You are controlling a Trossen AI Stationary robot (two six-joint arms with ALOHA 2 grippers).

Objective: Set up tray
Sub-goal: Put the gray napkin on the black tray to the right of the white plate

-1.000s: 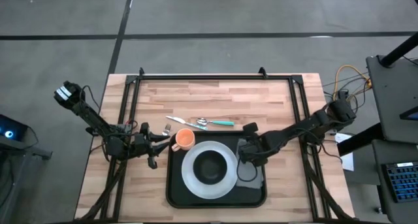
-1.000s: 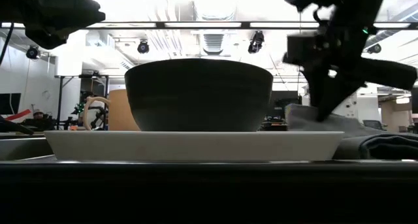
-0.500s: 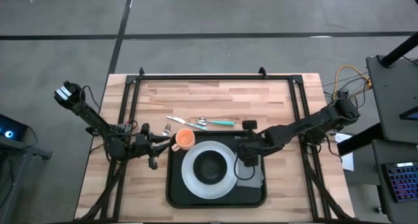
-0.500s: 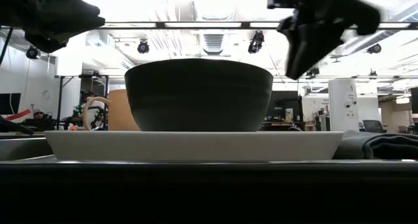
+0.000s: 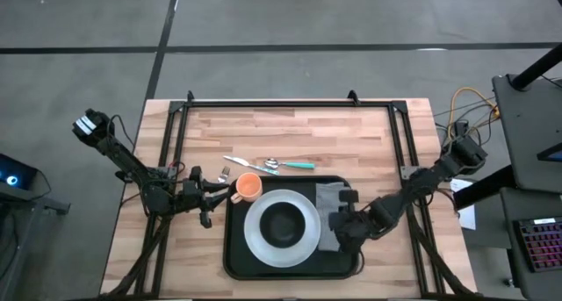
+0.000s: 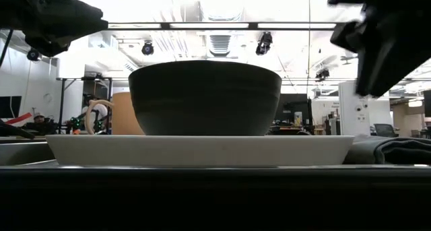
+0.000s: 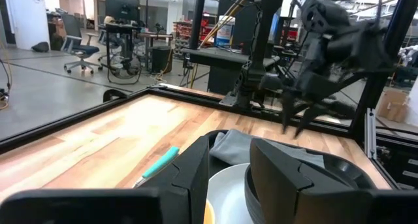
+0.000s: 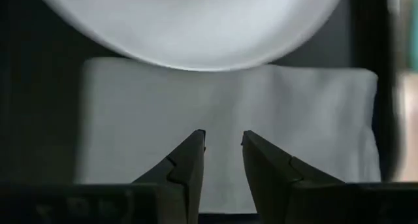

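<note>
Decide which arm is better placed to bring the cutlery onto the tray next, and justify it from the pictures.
Probably the left. The left gripper waits by the orange cup, near the cutlery on the table beyond the tray. The right gripper hangs above the grey napkin, farther off.

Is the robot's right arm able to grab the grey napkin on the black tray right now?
Probably yes. The right tool hangs just above the folded grey cloth napkin, which lies flat on the large black rectangular tray beside the round white plate. Nothing sits between them, and its fingers are slightly apart.

Robotics lab (office chairs (image 7: 77, 46), rigs)
</note>
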